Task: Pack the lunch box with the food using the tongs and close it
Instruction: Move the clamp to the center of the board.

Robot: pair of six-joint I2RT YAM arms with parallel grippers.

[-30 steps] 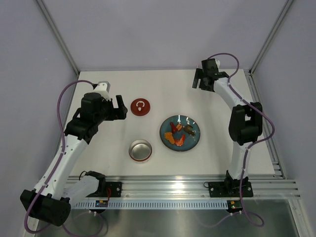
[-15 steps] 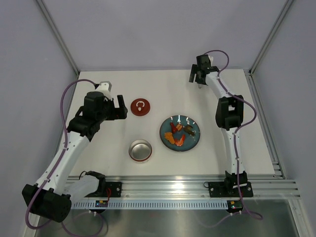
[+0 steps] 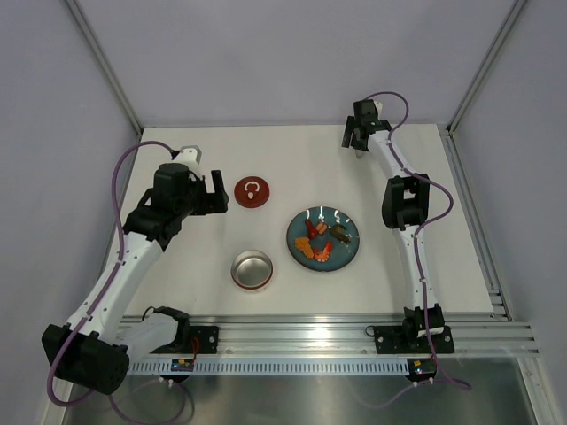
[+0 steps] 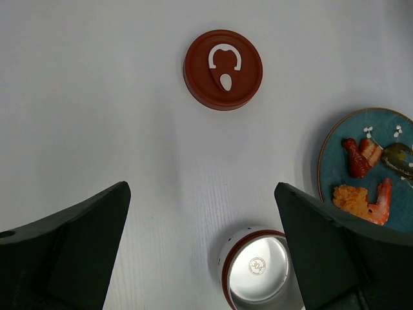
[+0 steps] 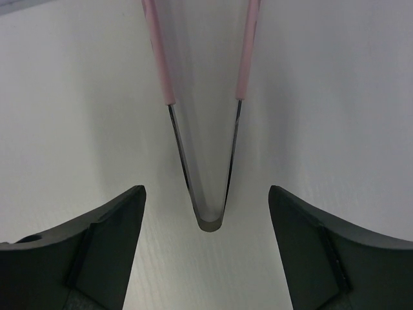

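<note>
On the table [image 3: 292, 168] I see L gripper [image 4: 200, 194] spread wide, empty, over left-centre. R gripper [image 5: 206, 190] is at far edge twd right corner, fingers parted either side of the tongs' [image 5: 208, 223] bend, not touching. Teal plate [image 3: 349, 250] centre-right, lunch box [image 3: 252, 269] uncovered twd near edge, lid [image 3: 252, 192] beyond it, food [image 3: 317, 246] on plate.

The tongs [image 5: 210, 223] ran off the top edge of the right wrist view, leaving only the bend and part of the 2 arms. From above, they could not be made out under the right gripper [image 3: 357, 137]. The left wrist view cut the plate [image 4: 330, 173] at its right edge and the lunch box [image 4: 255, 278] at the bottom. From above, the food [image 3: 319, 241] was too small to sort.
</note>
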